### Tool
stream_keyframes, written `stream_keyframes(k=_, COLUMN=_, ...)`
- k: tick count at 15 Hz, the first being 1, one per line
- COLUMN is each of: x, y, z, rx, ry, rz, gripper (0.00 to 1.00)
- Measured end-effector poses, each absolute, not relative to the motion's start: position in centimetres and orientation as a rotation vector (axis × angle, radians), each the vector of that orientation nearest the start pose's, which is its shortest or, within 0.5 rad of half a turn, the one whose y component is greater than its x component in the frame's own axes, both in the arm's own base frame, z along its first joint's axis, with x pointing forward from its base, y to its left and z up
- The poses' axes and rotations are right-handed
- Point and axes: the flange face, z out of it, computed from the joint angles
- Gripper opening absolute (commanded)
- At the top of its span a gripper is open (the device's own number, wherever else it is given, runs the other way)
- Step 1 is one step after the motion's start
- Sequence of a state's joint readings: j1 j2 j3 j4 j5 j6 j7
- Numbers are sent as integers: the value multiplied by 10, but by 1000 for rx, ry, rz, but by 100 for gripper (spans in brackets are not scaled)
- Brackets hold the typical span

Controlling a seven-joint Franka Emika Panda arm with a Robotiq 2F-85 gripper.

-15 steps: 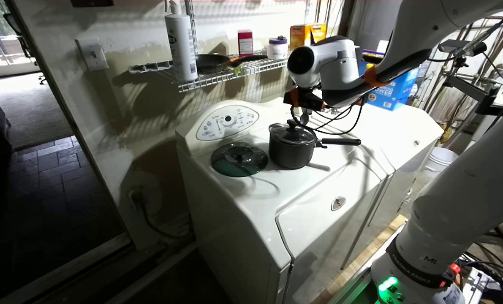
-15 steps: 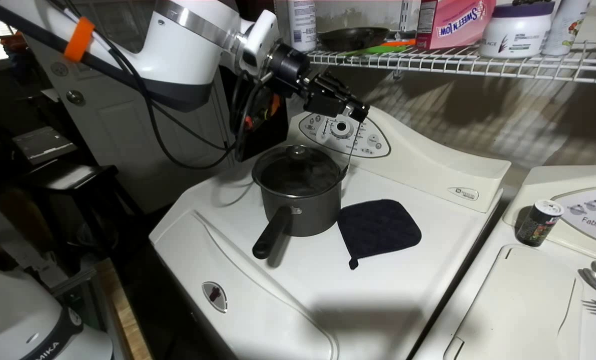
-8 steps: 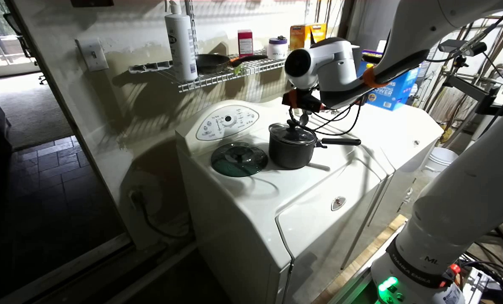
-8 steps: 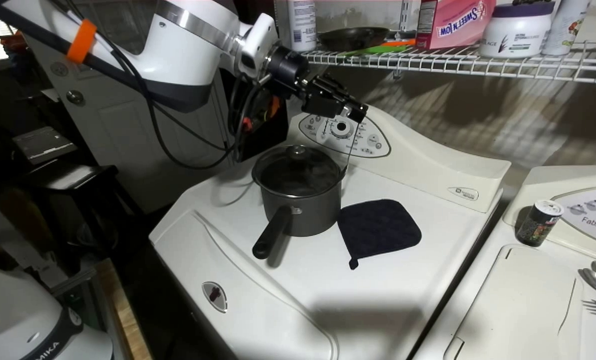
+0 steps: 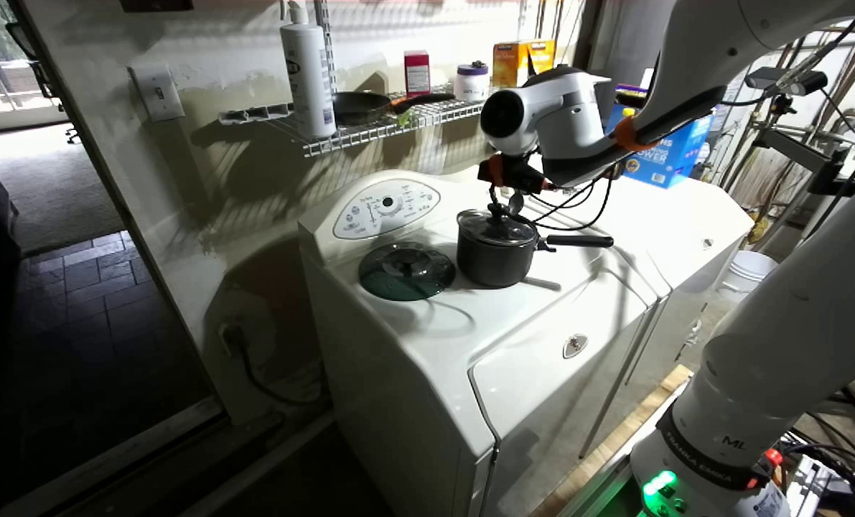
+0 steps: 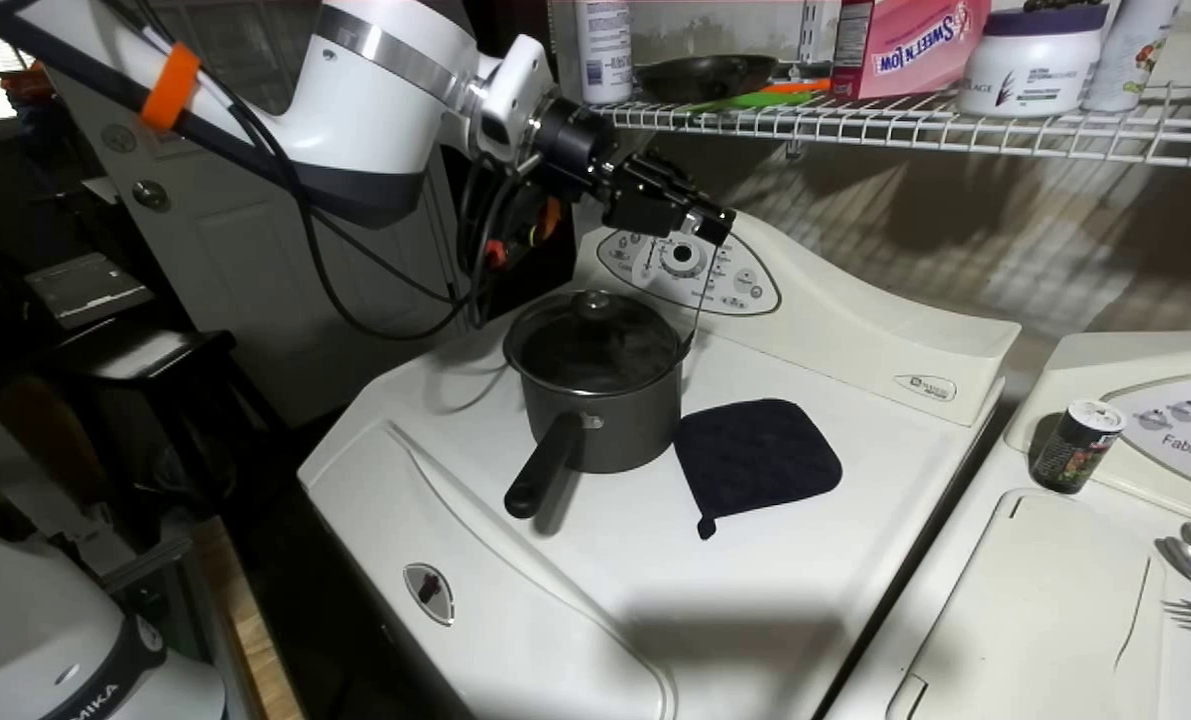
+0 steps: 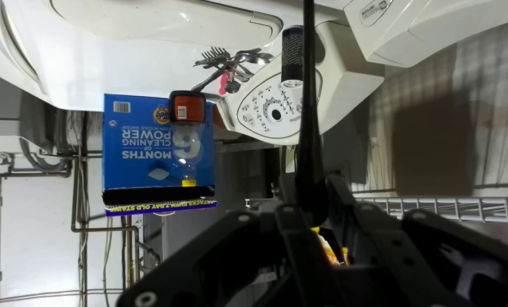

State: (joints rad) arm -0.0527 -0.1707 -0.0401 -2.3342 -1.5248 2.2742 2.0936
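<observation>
My gripper (image 6: 721, 228) is shut on a long dark utensil (image 7: 308, 106). The utensil's thin shaft (image 6: 705, 285) hangs down on the panel side of a dark saucepan (image 6: 600, 430). I cannot tell if it touches the pan, and its head is unclear. In the other exterior view a grey rounded part (image 5: 516, 203) shows below the gripper. The saucepan (image 5: 494, 262) stands on the white dryer with a glass lid (image 6: 595, 345) on it. A dark blue potholder (image 6: 760, 460) lies beside it. A dark green glass lid (image 5: 407, 271) lies on the dryer's near end.
A wire shelf (image 6: 905, 130) above holds a frying pan (image 6: 705, 75), a pink box (image 6: 910, 45) and a white jar (image 6: 1030, 65). The second machine bears a dark can (image 6: 1080, 445), cutlery (image 7: 232, 64) and a blue detergent box (image 7: 160, 140). The control panel (image 6: 690, 270) is behind the saucepan.
The wrist has shifted slightly down, and a little left in an exterior view. The gripper keeps hold of the utensil. The saucepan, potholder and lids have not moved.
</observation>
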Motion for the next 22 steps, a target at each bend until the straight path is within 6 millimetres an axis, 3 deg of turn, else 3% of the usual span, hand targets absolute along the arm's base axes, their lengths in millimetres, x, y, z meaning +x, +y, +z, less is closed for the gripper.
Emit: stream_keyframes(k=22, x=497, y=-44, z=409, rx=1737, ry=-1117, rz=1422, gripper=5)
